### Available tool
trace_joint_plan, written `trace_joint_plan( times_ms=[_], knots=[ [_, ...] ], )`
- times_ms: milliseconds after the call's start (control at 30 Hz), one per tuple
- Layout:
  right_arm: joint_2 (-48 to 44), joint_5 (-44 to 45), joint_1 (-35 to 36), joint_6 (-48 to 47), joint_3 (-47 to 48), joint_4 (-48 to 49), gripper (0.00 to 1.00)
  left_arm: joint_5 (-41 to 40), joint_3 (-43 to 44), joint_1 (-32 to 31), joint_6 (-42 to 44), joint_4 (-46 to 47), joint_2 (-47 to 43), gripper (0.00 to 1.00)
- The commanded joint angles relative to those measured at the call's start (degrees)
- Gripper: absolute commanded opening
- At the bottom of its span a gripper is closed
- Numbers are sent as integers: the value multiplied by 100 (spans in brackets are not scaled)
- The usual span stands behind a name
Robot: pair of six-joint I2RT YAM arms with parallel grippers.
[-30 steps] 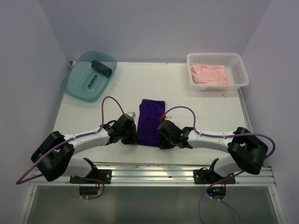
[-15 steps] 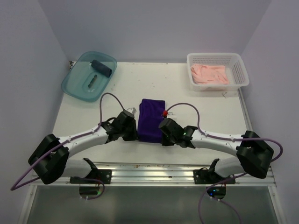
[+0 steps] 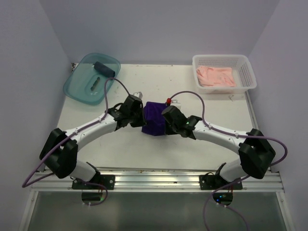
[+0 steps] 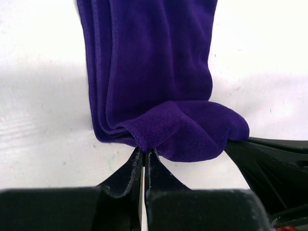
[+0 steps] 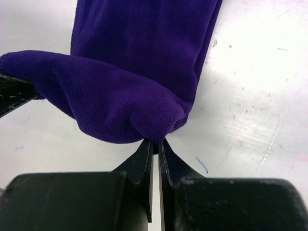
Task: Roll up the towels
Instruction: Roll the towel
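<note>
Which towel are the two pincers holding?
The deep purple cloth towel mid-table. The rolled dark blue towel lies in the teal tub, the pale pink towel in the white basket.

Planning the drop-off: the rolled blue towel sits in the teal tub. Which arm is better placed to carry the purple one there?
Probably left: the teal tub lies on its side, and the left hand pinches the purple towel.

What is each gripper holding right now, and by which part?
Both hold the purple towel by its near end: left gripper shut on the left corner, right gripper on the right corner.
</note>
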Motion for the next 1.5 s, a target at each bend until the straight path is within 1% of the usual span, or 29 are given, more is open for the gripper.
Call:
trace_joint_plan(
  times_ms=[0, 200, 367, 533, 667, 767, 867, 900, 933, 1067, 1167, 1267, 1367, 1467],
  knots=[
    [330, 4, -272, -325, 465, 145, 0, 44, 484, 259, 303, -22, 336, 0],
    [874, 47, -528, -440, 817, 216, 0, 291, 906, 628, 531, 49, 1074, 0],
    [1191, -76, -713, -448, 976, 304, 0, 441, 1073, 752, 619, 154, 1478, 0],
    [1253, -103, -757, -501, 1038, 304, 0, 424, 1187, 752, 637, 154, 1532, 0],
    [1253, -146, -766, -527, 1055, 286, 0, 371, 1249, 752, 681, -21, 1506, 0],
    [1166, -190, -766, -492, 986, 268, 0, 475, 1109, 752, 646, -66, 1331, 0],
    [841, -453, -757, -413, 705, 286, 0, 818, 714, 735, 593, 14, 883, 0],
    [431, -689, -670, -326, 399, 234, 0, 967, 321, 691, 558, -82, 421, 0],
    [427, -691, -669, -325, 396, 233, 0, 968, 317, 691, 558, -83, 416, 0],
    [7, -700, -284, -80, 37, 67, 0, 1161, -296, 603, 505, -232, -154, 0],
    [-73, -604, 33, 130, -157, -56, 0, 1197, -648, 533, 444, -311, -365, 0],
    [-223, -586, 139, 342, -394, -39, 0, 1232, -999, 454, 330, -259, -567, 0],
    [-390, -411, 140, 387, -448, -65, 0, 1180, -1071, 445, 277, -276, -673, 0],
    [-434, -173, 140, 229, -264, -206, 0, 1039, -897, 445, 277, -285, -709, 0]
  ],
)
